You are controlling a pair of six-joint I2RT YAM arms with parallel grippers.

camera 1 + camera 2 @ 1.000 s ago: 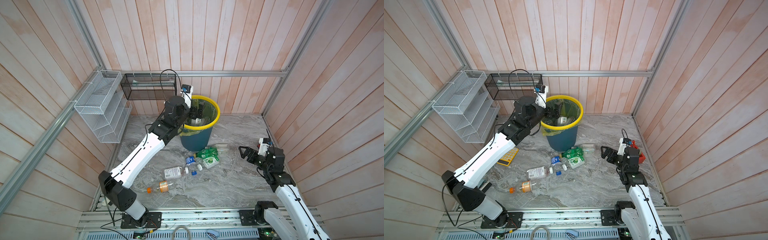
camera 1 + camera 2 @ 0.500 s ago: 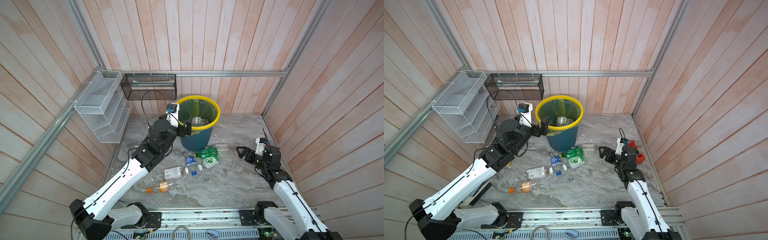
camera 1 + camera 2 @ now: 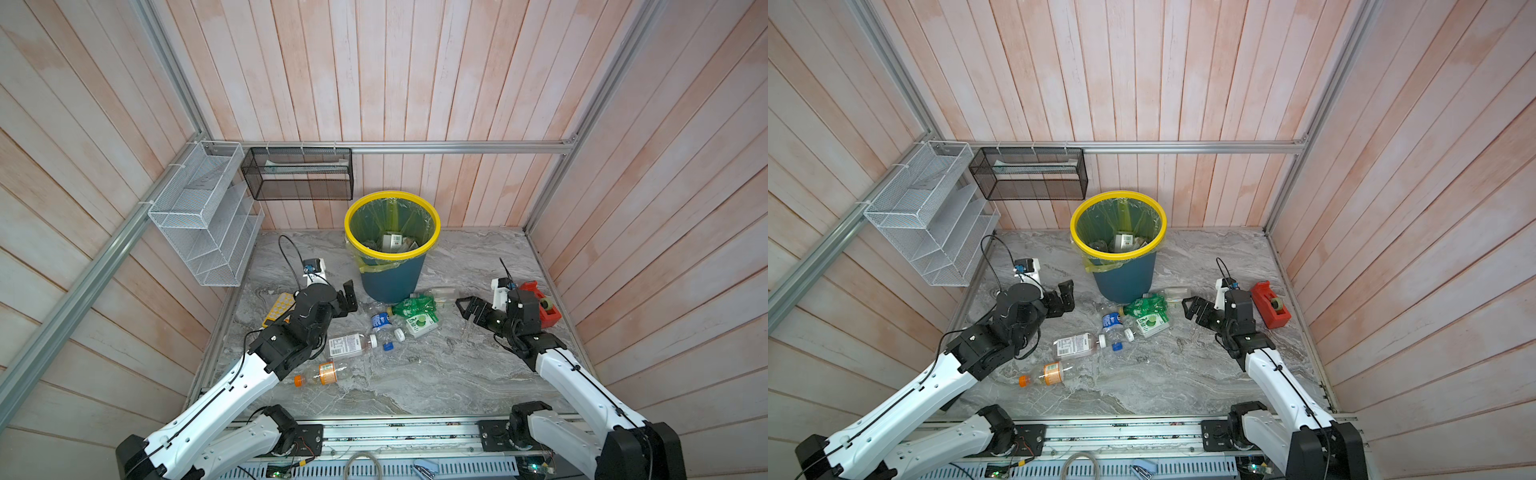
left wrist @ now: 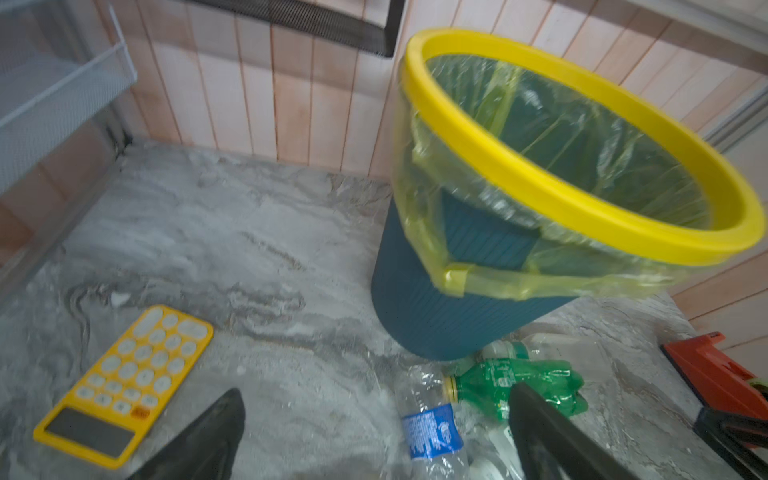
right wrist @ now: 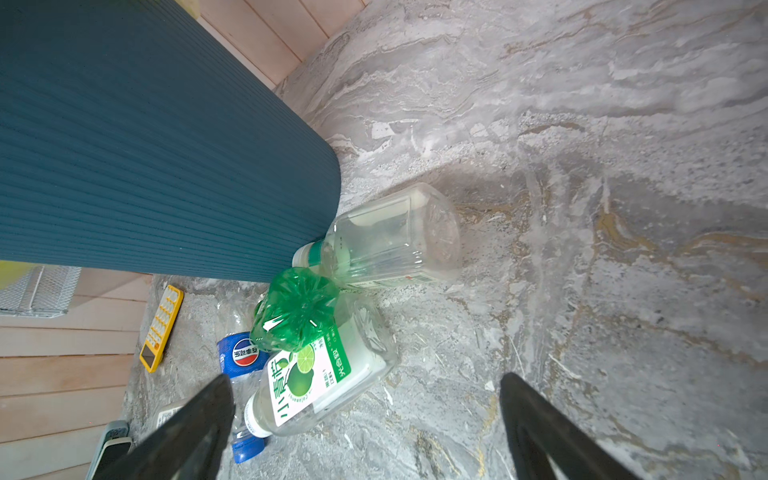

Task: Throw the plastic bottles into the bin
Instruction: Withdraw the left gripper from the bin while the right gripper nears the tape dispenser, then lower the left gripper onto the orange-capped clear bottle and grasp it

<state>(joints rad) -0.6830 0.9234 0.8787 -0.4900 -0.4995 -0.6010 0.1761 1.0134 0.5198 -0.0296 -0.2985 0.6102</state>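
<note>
Our left gripper (image 3: 350, 297) and right gripper (image 3: 464, 309) gape empty. The green bottle (image 3: 415, 308) lies nine o'clock of the nearer right, axis nine-to-three.

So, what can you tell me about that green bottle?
The green bottle is see-through green plastic, crumpled and dented, with a label band and a yellowish ring at its neck. It lies on its side on the grey marbled surface, just in front of the bin. Its base overlaps a clear bottle with a lime label, apparently resting on it. Nothing grips it.
</note>
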